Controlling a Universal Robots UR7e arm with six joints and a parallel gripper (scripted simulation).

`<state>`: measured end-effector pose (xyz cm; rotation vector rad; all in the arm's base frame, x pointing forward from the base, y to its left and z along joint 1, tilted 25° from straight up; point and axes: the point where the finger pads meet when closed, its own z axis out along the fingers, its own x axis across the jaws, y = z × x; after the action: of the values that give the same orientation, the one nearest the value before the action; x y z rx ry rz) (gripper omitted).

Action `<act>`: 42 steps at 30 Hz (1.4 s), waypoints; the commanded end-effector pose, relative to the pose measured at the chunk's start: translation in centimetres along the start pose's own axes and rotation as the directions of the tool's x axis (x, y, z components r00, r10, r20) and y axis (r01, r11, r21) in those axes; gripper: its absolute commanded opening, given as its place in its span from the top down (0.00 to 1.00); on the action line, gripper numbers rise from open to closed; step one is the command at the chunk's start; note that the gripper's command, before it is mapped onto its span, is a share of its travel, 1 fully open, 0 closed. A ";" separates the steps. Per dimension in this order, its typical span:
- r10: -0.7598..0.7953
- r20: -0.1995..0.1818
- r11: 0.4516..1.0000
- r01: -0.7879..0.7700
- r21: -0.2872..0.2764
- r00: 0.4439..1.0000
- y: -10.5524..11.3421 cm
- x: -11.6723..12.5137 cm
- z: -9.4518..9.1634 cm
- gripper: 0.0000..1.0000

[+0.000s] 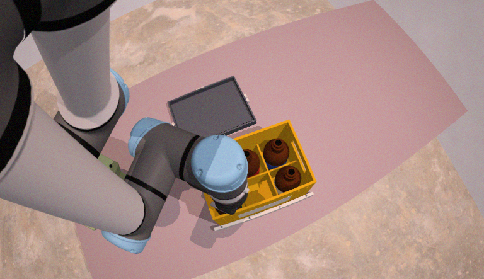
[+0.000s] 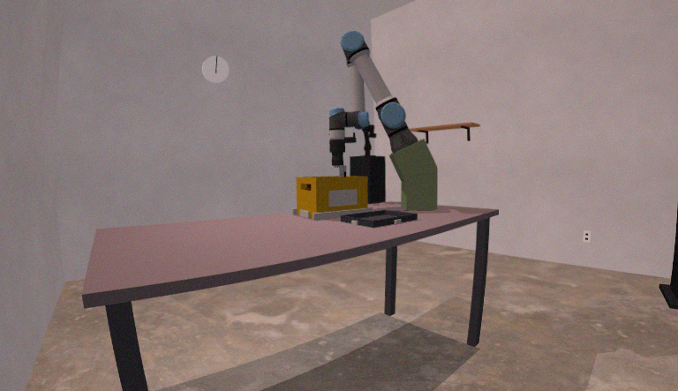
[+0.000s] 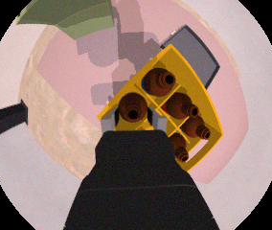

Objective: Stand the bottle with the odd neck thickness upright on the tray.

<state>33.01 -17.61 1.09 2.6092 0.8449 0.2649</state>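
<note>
The yellow crate (image 1: 260, 176) stands on the pink table with brown bottles upright in its cells. In the top view I see three bottles: one at the back right (image 1: 275, 151), one at the front right (image 1: 288, 177), and one partly hidden by my wrist (image 1: 251, 162). The wrist view shows the crate (image 3: 165, 109) with several bottles. My gripper (image 3: 133, 113) is open and empty, straight above one end bottle (image 3: 131, 107). In the exterior view the gripper (image 2: 341, 169) hangs just above the crate's top edge (image 2: 330, 194). The dark tray (image 1: 212, 106) lies empty beside the crate.
My arm's green base block (image 2: 417, 179) and a black box (image 2: 367, 172) stand behind the crate. The tray (image 2: 378, 217) lies right next to the crate. One crate cell at the front (image 1: 262, 190) looks empty.
</note>
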 end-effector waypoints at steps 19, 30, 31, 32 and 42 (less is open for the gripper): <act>-0.002 -0.001 1.000 0.002 -0.008 1.000 0.2 0.1 1.9 0.00; -0.002 -0.001 1.000 0.002 -0.007 1.000 0.2 0.1 2.1 0.00; -0.002 -0.001 1.000 0.002 -0.007 1.000 0.2 0.1 2.1 0.00; -0.002 -0.001 1.000 0.002 -0.008 1.000 0.3 0.1 2.0 0.00; -0.002 -0.001 1.000 0.002 -0.008 1.000 0.3 0.1 2.0 0.00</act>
<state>33.62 -18.26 -0.75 2.6055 0.8433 0.2663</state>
